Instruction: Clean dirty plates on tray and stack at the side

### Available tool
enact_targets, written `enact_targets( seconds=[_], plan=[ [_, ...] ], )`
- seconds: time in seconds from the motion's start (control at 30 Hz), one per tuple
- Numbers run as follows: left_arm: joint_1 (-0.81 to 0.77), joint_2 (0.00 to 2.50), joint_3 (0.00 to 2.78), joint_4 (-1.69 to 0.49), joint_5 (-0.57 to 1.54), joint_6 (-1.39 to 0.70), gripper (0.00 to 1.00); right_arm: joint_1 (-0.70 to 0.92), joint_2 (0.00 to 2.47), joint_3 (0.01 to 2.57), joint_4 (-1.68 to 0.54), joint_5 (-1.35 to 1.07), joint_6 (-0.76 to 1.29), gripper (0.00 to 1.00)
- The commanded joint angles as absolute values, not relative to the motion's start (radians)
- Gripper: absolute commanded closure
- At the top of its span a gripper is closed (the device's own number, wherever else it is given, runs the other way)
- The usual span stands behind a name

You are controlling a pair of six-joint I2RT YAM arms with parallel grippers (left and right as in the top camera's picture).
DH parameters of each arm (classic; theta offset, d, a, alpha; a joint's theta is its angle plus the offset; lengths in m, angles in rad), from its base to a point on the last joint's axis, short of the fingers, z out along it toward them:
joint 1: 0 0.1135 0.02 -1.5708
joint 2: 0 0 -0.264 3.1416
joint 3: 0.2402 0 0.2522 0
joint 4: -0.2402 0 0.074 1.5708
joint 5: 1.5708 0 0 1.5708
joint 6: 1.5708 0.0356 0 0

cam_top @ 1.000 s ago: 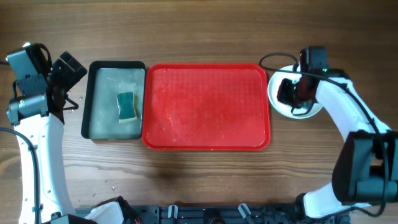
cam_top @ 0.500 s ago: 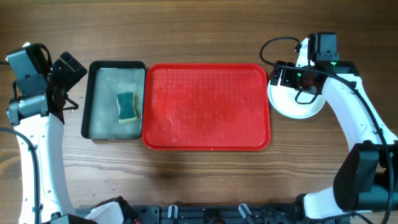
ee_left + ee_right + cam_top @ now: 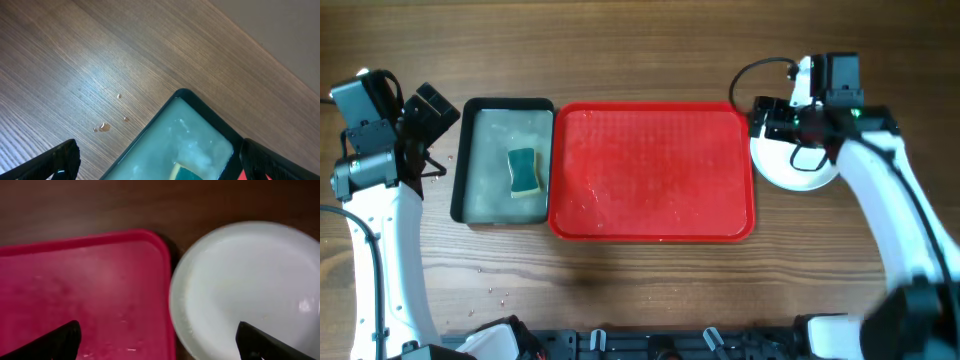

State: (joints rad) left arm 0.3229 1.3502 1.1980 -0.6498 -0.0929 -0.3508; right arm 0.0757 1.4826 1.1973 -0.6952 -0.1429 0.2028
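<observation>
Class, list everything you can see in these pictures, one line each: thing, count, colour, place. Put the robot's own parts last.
table: one, brown wood, under everything.
red tray: one, red, centre of the table.
black tray: one, black, holding cloudy water, left of the red tray.
sponge: one, green and yellow, in the black tray.
white plate: one showing, white, on the table right of the red tray; any beneath are hidden.
water drops: a few, on the table by the black tray's corner.
left tool: one, black, open, far left.
right tool: one, black, open, over the white plate's edge.
</observation>
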Motion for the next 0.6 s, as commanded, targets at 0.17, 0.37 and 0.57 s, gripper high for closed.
enact_targets(
  seconds=[0.17,0.37,0.57],
  plan=[
    [0.33,1.354,1.205,-0.647,-0.099,-0.36,0.0,0.136,1.074,1.202,-0.7,0.03,0.186,0.0],
    [0.33,1.354,1.205,-0.647,-0.099,-0.36,0.0,0.136,0.756,1.197,-0.714,0.068,0.153,0.0],
    [0.33,1.354,1.205,-0.647,-0.099,-0.36,0.0,0.107,0.319,0.873,-0.594,0.055,0.159,0.0]
  ],
)
